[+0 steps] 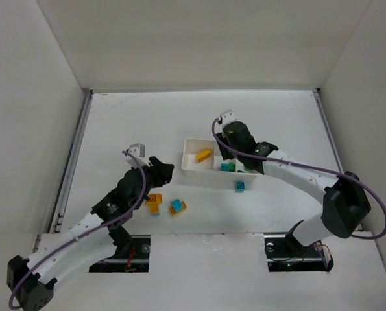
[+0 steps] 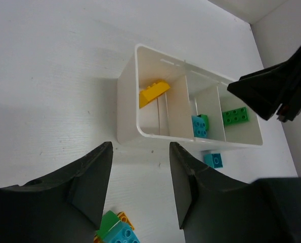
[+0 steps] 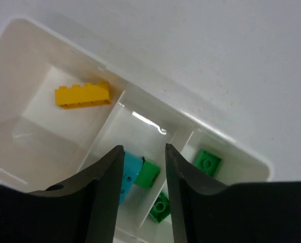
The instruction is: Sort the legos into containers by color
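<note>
White tray [image 1: 199, 173], long yellow brick [image 1: 205, 155] in its 9 o'clock compartment; left hand [image 2: 140, 149] and right hand [image 3: 143, 149] spread, empty.

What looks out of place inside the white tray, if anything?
A green lego lies in the middle compartment of the tray, right against a cyan lego. Other green legos sit in the next compartment. Two colors in one compartment look odd for a color sort.
</note>
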`<act>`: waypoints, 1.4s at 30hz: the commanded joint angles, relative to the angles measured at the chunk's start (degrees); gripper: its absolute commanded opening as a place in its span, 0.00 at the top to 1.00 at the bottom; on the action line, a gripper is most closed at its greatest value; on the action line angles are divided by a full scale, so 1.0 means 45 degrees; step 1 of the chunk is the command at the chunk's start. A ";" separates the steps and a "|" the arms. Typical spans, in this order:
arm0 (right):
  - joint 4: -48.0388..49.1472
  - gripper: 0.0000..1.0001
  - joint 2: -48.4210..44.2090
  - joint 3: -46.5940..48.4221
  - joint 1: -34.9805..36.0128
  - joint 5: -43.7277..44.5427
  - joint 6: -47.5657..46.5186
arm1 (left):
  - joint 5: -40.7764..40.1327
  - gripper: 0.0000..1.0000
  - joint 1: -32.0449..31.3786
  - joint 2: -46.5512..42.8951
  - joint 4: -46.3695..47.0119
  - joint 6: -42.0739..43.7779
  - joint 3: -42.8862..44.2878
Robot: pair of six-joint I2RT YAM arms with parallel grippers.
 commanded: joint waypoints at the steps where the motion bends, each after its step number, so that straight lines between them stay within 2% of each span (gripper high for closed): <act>1: 0.0183 0.51 -0.0344 -0.0817 0.0482 0.2219 0.2590 | -0.0042 0.57 -0.0369 0.0441 0.0726 0.0179 0.1001; 4: 0.0943 0.41 -0.1437 -0.1931 0.0542 0.3334 0.3824 | 0.0854 0.59 -0.1090 0.1474 0.0687 0.0625 0.2132; 8: 0.1765 0.40 -0.3427 -0.3512 0.0348 0.4642 0.5500 | 0.2223 0.61 -0.2067 0.4050 0.0375 0.1641 0.4007; 13: 0.2371 0.53 -0.5791 -0.5466 -0.0647 0.5913 0.7379 | 0.3219 0.63 -0.2499 0.7816 0.0316 0.3182 0.6349; 16: 0.2488 0.55 -0.6945 -0.6190 -0.1020 0.6480 0.7830 | 0.3805 0.63 -0.2344 1.0045 -0.0385 0.3964 0.8009; 22: 0.3443 0.41 -0.8646 -0.7810 -0.2424 0.6562 0.8065 | 0.3789 0.65 -0.2518 1.3739 -0.2982 0.5314 1.1253; 26: 0.4343 0.38 -0.8707 -0.8827 -0.3149 0.6073 0.8552 | 0.2404 0.66 -0.2927 1.4349 -0.2947 0.5432 1.1921; 29: 0.4559 0.36 -0.8415 -0.9160 -0.3150 0.6305 0.9119 | 0.1817 0.62 -0.3085 1.4175 -0.2557 0.5472 1.1999; 33: 0.4637 0.34 -0.8238 -0.9434 -0.3189 0.6618 0.9666 | 0.1659 0.59 -0.2871 1.4329 -0.2944 0.5393 1.2389; 42: 0.4520 0.33 -0.8492 -0.9767 -0.3286 0.6599 1.0233 | 0.1522 0.60 -0.2734 1.5559 -0.4196 0.5355 1.3366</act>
